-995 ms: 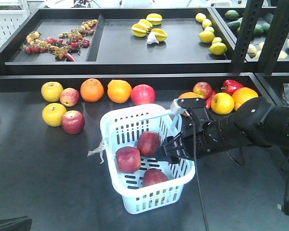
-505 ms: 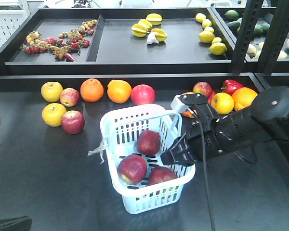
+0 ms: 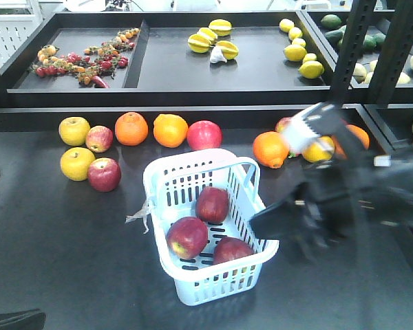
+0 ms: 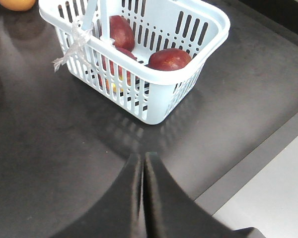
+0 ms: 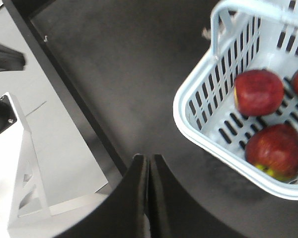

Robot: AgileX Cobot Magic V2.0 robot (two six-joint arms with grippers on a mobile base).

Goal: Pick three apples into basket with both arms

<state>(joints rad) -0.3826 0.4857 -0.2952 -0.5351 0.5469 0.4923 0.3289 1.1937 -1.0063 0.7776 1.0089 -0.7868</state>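
The right claw (image 5: 149, 163), closed and empty, has pulled back; beside it the basket (image 3: 166, 256) holds three apples (image 3: 188, 236), task apparently complete.

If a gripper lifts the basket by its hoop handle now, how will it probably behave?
The basket would probably tilt: its three apples lie toward one end. They are round and loose, so they may roll. The thin slotted plastic walls and handle might flex slightly.
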